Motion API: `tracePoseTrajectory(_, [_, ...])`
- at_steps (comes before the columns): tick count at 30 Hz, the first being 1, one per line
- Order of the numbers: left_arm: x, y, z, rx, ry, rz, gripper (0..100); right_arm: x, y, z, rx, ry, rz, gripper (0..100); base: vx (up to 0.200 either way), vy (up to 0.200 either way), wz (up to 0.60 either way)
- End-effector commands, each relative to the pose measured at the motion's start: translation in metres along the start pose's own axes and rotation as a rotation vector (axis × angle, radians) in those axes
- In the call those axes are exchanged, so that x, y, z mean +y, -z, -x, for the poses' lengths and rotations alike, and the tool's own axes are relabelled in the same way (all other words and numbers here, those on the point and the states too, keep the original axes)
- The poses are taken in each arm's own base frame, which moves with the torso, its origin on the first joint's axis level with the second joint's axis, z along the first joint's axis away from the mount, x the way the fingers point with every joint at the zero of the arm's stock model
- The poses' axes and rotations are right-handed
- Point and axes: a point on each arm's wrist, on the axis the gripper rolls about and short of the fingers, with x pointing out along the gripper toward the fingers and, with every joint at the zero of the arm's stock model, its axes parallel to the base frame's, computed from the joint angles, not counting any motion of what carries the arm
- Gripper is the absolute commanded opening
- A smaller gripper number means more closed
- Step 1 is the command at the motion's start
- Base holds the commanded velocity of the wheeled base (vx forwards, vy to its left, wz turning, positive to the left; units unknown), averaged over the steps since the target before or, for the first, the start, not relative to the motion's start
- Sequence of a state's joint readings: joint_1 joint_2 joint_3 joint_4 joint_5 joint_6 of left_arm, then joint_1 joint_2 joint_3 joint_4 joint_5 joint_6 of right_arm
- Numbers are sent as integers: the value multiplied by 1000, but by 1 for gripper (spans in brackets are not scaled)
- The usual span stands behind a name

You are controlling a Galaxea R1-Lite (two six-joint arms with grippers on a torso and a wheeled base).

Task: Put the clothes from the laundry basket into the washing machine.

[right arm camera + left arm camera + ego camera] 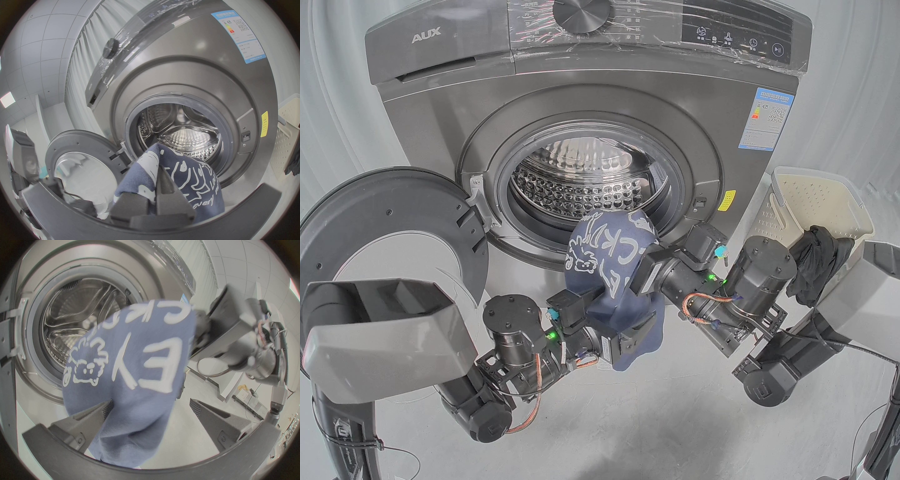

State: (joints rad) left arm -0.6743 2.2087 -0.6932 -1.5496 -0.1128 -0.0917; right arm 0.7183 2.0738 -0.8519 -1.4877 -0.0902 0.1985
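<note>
Hanging in front of the washing machine [581, 106], the blue printed garment [609, 275] is sitting between the two arms, its top edge lying just at the near lower lip of the drum [581, 169]. Its long axis is running from that lip down toward the floor, so the opening is lying just beyond and above the cloth. The right gripper [159, 187] is pinching the upper part of the garment, fingers together on the fabric. It is the arm nearer the opening, so judging from this, the push inward is falling to it. The left gripper [150, 402] is sitting lower and nearer, fingers spread apart, with the lower fold draping against one finger and not clamped.

The door [381, 219] is standing swung open on the left, off the path. The drum is looking bare of clothes as far as its far wall and floor are showing. The laundry basket [831, 194] is standing on the right beside the machine, with a dark garment [819, 262] hanging over its near rim.
</note>
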Motion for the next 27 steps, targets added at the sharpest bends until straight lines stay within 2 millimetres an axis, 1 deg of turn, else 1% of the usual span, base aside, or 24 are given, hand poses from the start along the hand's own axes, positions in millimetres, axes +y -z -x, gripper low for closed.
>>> tracePoseTrajectory(1, [-10,-21,10,-43,9,0,100,-8,5,-6,0,20,5,0,0,0,0])
tracePoseTrajectory(3, [-9,-20,9,-42,7,0,100,-7,5,-6,0,16,3,0,0,0,0])
tracePoseTrajectory(6, [-5,-7,-1,-24,-1,3,100,4,3,-2,-1,1,-6,0,0,0,0])
tracePoseTrajectory(8, [-1,2,-8,-16,-9,2,100,14,-1,1,-6,-7,-20,0,0,0,0])
tracePoseTrajectory(10, [5,8,-15,-15,-31,2,100,24,-2,6,5,-29,-30,0,0,0,0])
tracePoseTrajectory(13, [23,11,-25,-38,-81,-6,100,35,-2,14,24,-55,-37,0,0,0,0])
tracePoseTrajectory(17, [41,11,-33,-67,-134,-10,100,38,-5,19,26,-62,-41,0,0,0,0])
tracePoseTrajectory(20, [49,10,-37,-89,-175,-9,100,37,-5,20,28,-60,-42,0,0,0,0])
tracePoseTrajectory(27, [47,8,-38,-98,-169,-8,100,40,-3,22,32,-68,-55,0,0,0,0])
